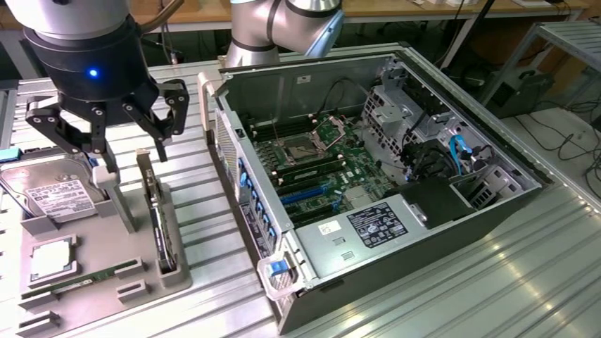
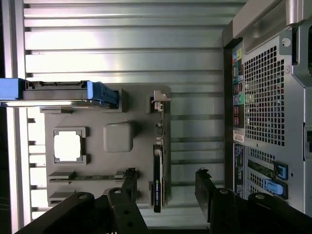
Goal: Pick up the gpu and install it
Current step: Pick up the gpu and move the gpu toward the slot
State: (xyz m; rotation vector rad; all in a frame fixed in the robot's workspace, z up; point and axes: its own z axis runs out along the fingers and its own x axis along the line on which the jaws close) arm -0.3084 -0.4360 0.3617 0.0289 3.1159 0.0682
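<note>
While the gpu (image 1: 157, 218) is being held on edge by a slot of the grey fixture tray (image 1: 179, 278), nothing is being carried by the gripper (image 1: 131, 151).

Exterior view: the fingers are being held apart above the card, seemingly clear of it. The pick is judged not yet made. The install is also outstanding, since no such card is being shown on the motherboard (image 1: 319, 169) of the open computer case (image 1: 281, 81). The card's lower edge is being hidden by its slot, and the arm is being cut off above.

Wrist view: the gpu (image 2: 157, 175) is being framed between the spread fingertips of the gripper (image 2: 165, 173), its silver bracket at the far end. The case (image 2: 273, 107) is being presented from its rear, so its interior is being hidden.
</note>
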